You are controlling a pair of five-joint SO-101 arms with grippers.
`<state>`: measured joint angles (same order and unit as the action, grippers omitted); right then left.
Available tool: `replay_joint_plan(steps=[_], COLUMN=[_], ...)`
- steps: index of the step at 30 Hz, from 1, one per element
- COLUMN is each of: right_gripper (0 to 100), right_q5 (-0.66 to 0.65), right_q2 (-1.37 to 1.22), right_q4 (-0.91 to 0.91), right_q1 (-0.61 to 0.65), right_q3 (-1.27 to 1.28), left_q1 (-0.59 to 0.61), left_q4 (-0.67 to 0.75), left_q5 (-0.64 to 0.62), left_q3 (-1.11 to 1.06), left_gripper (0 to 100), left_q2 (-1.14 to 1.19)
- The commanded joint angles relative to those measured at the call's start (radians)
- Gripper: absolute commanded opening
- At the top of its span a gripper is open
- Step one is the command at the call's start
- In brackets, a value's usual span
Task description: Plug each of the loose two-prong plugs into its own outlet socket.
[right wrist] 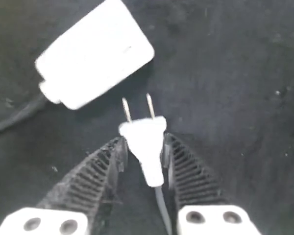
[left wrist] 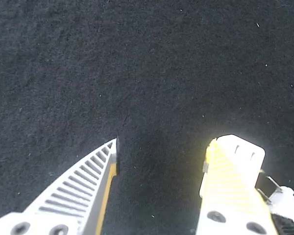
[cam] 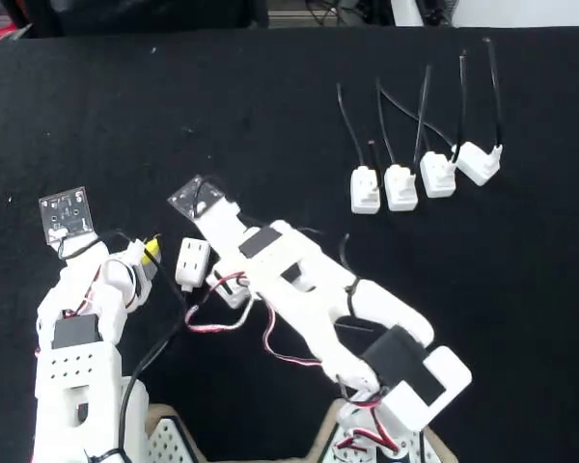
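From above, you see the small white plastic outlet socket (cam: 191, 262) on the black cloth table (cam: 270, 96), just beside the left gripper (cam: 149, 253). Your left wrist view shows its fingers (left wrist: 225, 181) apart, with nothing between them. Your right wrist view shows the right gripper (right wrist: 143, 143) clamped on the white two-prong plug (right wrist: 146, 147), its prongs near the socket but not in it.

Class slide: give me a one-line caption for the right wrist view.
Right end effector grips a white plastic two-prong plug, prongs near a white rectangular plastic socket on black cloth.
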<state>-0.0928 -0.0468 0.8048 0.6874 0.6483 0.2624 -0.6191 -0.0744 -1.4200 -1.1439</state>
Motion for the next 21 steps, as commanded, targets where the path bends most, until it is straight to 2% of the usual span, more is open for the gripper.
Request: replay_joint_plan(steps=[1, 3, 9, 12, 15, 19, 21], right_gripper=[7.4, 0.7, 1.0, 1.0, 1.1, 1.5, 6.0], right_q5=[-0.035, -0.055, -0.173, -0.250, -0.239, -0.110, -0.057], right_q2=[0.013, 0.018, 0.056, 0.054, 0.005, -0.104, -0.142], right_q4=[-0.011, -0.009, 0.130, 0.201, 0.173, 0.055, 0.046], right_q1=[-0.031, -0.066, -0.269, -0.330, -0.310, -0.201, -0.189], right_q3=[-0.002, -0.005, -0.168, -0.271, -0.272, -0.209, -0.213], left_q1=[0.005, 0.005, 0.005, 0.005, 0.005, 0.008, 0.035], left_q4=[-0.005, -0.005, -0.005, -0.005, -0.005, -0.005, -0.005], left_q5=[-0.005, -0.005, -0.005, -0.005, -0.005, -0.002, -0.003], left_q3=[0.027, 0.027, 0.027, 0.027, 0.027, 0.027, 0.027], left_gripper=[29, 29, 29, 29, 29, 29, 29], left_q2=[-0.011, -0.011, -0.011, -0.011, -0.011, -0.011, -0.011])
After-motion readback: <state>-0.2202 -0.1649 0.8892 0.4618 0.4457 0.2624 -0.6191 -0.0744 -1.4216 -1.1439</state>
